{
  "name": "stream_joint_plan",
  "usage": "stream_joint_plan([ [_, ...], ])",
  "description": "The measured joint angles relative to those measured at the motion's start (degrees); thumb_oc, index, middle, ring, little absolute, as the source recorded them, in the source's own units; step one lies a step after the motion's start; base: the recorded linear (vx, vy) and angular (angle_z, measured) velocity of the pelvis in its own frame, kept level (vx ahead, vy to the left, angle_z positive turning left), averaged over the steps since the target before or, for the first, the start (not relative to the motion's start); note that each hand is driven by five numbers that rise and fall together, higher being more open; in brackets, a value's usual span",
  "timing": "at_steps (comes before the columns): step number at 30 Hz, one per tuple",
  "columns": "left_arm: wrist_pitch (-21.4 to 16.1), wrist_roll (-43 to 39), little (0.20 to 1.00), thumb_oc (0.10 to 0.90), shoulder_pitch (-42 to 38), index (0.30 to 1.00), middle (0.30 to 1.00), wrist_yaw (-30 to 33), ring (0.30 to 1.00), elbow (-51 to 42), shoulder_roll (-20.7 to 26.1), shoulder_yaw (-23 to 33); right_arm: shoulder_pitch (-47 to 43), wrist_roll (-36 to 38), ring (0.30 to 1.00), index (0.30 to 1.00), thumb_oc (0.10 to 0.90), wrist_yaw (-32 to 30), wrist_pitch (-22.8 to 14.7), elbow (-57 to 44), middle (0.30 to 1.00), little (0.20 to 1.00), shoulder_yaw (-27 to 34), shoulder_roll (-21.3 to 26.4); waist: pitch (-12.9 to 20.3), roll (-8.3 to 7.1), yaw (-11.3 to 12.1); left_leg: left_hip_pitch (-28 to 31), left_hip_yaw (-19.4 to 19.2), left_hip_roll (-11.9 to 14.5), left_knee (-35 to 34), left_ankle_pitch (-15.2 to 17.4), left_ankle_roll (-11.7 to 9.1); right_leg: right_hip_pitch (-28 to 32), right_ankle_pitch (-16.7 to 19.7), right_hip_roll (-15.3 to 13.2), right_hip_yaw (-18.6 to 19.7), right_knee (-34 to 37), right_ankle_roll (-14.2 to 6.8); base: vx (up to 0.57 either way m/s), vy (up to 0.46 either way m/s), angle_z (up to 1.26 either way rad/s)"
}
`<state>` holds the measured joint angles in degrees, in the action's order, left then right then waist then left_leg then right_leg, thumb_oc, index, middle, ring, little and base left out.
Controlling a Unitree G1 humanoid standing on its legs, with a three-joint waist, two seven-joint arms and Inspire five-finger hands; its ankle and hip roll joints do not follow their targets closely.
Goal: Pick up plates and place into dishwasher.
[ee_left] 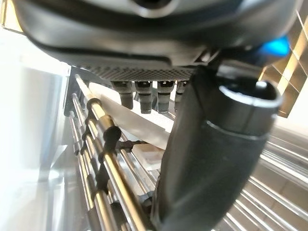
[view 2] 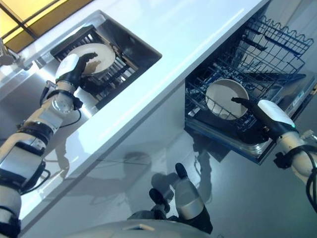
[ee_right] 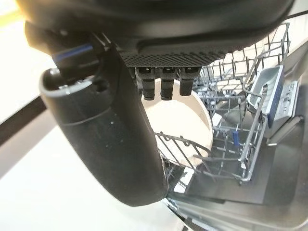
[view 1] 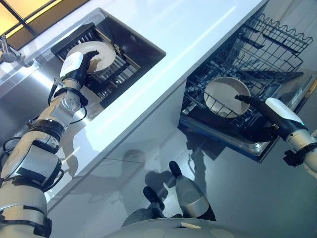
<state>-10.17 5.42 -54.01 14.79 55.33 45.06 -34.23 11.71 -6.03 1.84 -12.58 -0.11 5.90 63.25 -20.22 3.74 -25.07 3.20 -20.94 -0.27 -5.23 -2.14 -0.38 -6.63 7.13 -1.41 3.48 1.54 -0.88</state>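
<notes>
A white plate [view 1: 101, 54] stands tilted in the dark rack [view 1: 111, 79] inside the sink. My left hand [view 1: 79, 64] reaches over it with straight fingers. In the left wrist view the plate's rim [ee_left: 130, 120] passes between the fingers and the thumb [ee_left: 211, 159]. A second white plate [view 1: 225, 94] stands upright in the dishwasher's lower rack [view 1: 198, 94]. My right hand [view 1: 277, 116] hovers just beside it, open, with its fingertips [view 1: 247, 100] near the plate's rim. The right wrist view shows that plate [ee_right: 192, 120] past the straight fingers, apart from them.
A white countertop [view 1: 163, 54] runs between the sink and the open dishwasher. The lower wire rack [view 1: 277, 44] is pulled out. The dishwasher door [view 1: 247, 141] lies open below my right hand. A faucet [view 1: 10, 52] stands at the sink's far left.
</notes>
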Motion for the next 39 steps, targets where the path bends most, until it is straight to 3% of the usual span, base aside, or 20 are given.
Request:
stream_joint_plan([
  [7, 0.0, 0.1, 0.900, 0.800, -7.9, 0.900, 0.900, 0.0, 0.900, -1.8, 4.7, -4.5, -4.9, 0.5, 0.900, 0.900, 0.800, -1.3, 0.9, 0.1, 0.900, 0.900, -2.9, 0.3, -3.0, -2.47, 1.1, -3.9, -0.4, -1.0, 0.1, 0.0, 0.0, -4.4, 0.7, -0.5, 1.7, -0.5, -1.0, -0.01, 0.018, 0.03],
  [8, 0.0, 0.1, 0.900, 0.800, -9.6, 0.900, 0.900, 0.1, 0.900, -1.8, 5.3, -4.8, -5.8, 0.5, 0.900, 0.900, 0.800, -1.6, 0.9, 0.1, 0.900, 0.900, -3.8, 0.4, -3.8, -3.35, 1.4, -4.5, -1.0, -1.1, 0.1, 0.0, 0.0, -5.1, 0.4, -0.7, 2.2, -0.4, -1.9, 0.06, 0.061, 0.00],
  [9, 0.1, 0.1, 0.900, 0.800, -10.8, 0.900, 0.900, 0.3, 0.900, -1.7, 5.5, -4.8, -6.6, 0.5, 0.900, 0.900, 0.800, -1.7, 0.9, 0.1, 0.900, 0.900, -4.2, 0.5, -4.4, -3.27, 1.5, -5.6, -0.9, -0.6, 0.1, 0.1, 0.1, -5.7, 0.0, -0.3, 1.8, -0.4, -3.6, 0.00, 0.000, 0.00],
  [11, 2.4, 0.3, 0.900, 0.800, -14.0, 0.900, 0.900, 1.9, 0.900, -1.1, 6.1, -6.2, -8.1, 0.6, 0.900, 0.900, 0.800, -1.7, 1.0, 0.1, 0.900, 0.900, -4.9, 0.5, -5.6, -4.46, 1.4, -7.0, -1.0, -0.8, 0.3, -0.4, -0.4, -7.8, -1.2, -0.7, 1.8, -1.6, -5.0, -0.09, -0.038, 0.06],
  [13, 3.7, 0.2, 0.900, 0.800, -15.6, 0.900, 0.900, 3.0, 0.900, 0.6, 6.3, -6.3, -10.5, 1.0, 0.900, 0.900, 0.800, -1.8, 1.5, 0.2, 0.900, 0.900, -5.7, 1.0, -6.4, -5.17, 1.4, -8.5, -0.9, -0.6, 1.0, -0.4, -0.4, -8.6, -1.0, -0.7, 1.9, -0.7, -5.0, -0.03, -0.013, -0.07],
  [16, 5.1, 0.3, 0.900, 0.800, -17.0, 0.900, 0.900, 2.4, 0.900, 2.1, 6.4, -7.6, -12.2, 1.7, 0.900, 0.900, 0.800, -2.6, 2.2, 0.2, 0.900, 0.900, -6.9, 1.1, -6.5, -5.15, 1.2, -8.1, -0.9, -0.1, 0.6, -0.4, -0.4, -7.4, -1.0, -0.4, 1.7, 0.5, -5.1, 0.02, 0.014, -0.09],
  [17, 5.3, 0.3, 0.258, 0.158, -17.0, 0.349, 0.349, 2.0, 0.349, 2.3, 6.4, -7.7, -12.2, 1.7, 0.900, 0.900, 0.800, -2.8, 2.2, 0.2, 0.900, 0.900, -6.9, 1.1, -6.5, -5.15, 1.2, -8.0, -0.9, 0.0, 0.6, -0.4, -0.4, -7.3, -1.0, -0.3, 1.7, 0.6, -5.1, 0.01, 0.020, -0.10],
  [18, 5.5, 0.2, 0.200, 0.100, -17.1, 0.300, 0.300, 1.1, 0.300, 2.3, 6.5, -7.8, -12.2, 1.8, 0.900, 0.900, 0.800, -3.0, 2.7, 0.2, 0.900, 0.900, -6.9, 1.1, -6.5, -5.12, 1.3, -7.6, -0.9, 0.2, 0.7, -0.4, -0.4, -7.0, -1.0, -0.1, 1.7, 0.5, -5.1, 0.01, 0.015, -0.06],
  [25, 5.7, -0.5, 0.200, 0.100, -20.3, 0.300, 0.300, -0.2, 0.300, 2.8, 6.7, -8.7, -12.6, 1.8, 0.900, 0.900, 0.800, -3.3, 3.5, 0.1, 0.900, 0.900, -7.3, 1.1, -6.4, -5.01, 1.3, -7.5, -0.7, 0.2, 0.8, -0.4, -0.4, -7.0, -0.9, 0.1, 1.9, 0.3, -4.9, 0.00, 0.017, 0.01],
  [28, 5.9, -0.5, 0.200, 0.100, -20.6, 0.300, 0.300, -1.3, 0.300, 2.6, 7.1, -8.9, -12.2, 1.7, 0.900, 0.900, 0.800, -3.3, 3.6, 0.1, 0.900, 0.900, -7.3, 1.1, -6.4, -4.85, 1.3, -6.6, -0.9, -0.2, 0.8, -0.9, -0.7, -6.0, 0.9, 0.0, 2.2, 0.3, -2.7, 0.00, 0.008, -0.04],
  [33, 5.4, -0.5, 0.200, 0.100, -19.7, 0.300, 0.300, -4.2, 0.300, 0.2, 7.1, -9.5, -11.9, 1.7, 0.900, 0.900, 0.800, -3.2, 3.7, 0.1, 0.900, 0.900, -7.3, 1.8, -5.6, -3.39, 1.8, -5.5, -0.9, -0.1, 1.1, -2.0, -0.5, -5.0, 2.3, 0.2, 2.2, -0.3, -0.8, -0.01, 0.014, 0.06],
  [39, 5.0, -1.0, 0.200, 0.100, -19.6, 0.300, 0.300, -5.2, 0.300, -0.6, 7.0, -10.5, -12.9, 1.6, 0.900, 0.900, 0.800, -3.0, 3.7, -0.1, 0.900, 0.900, -7.2, 3.1, -5.2, -2.77, 2.5, -4.6, -0.8, -0.2, 0.7, -2.3, -0.6, -3.9, 2.4, 0.2, 2.2, 0.5, -0.6, 0.02, 0.019, -0.01],
])
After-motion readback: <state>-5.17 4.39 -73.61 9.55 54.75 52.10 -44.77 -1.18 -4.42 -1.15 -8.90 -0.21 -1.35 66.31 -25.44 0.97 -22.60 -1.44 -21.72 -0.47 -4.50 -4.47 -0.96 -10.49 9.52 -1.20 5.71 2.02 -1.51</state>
